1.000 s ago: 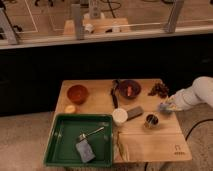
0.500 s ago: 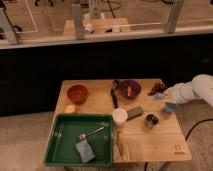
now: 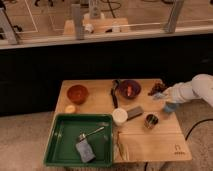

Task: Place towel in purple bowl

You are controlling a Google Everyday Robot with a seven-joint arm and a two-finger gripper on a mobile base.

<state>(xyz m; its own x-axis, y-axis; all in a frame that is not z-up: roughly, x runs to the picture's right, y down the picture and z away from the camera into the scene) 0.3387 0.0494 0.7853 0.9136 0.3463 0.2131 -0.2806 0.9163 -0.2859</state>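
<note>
The arm [image 3: 192,91] is cut off at the right edge. Its gripper [image 3: 165,102], hard to make out, hangs over the table's [image 3: 165,141] right side, pinching the towel [image 3: 170,107], apart from the purple bowl [image 3: 123,86]. That bowl holds something reddish that we cannot identify. The tray [image 3: 65,145] holds a spoon [image 3: 93,133] and a pad [image 3: 85,150].

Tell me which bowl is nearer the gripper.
The purple bowl, at the table's back middle. The gripper, shut on the towel, hovers by the right edge; the orange-brown bowl sits far left.
</note>
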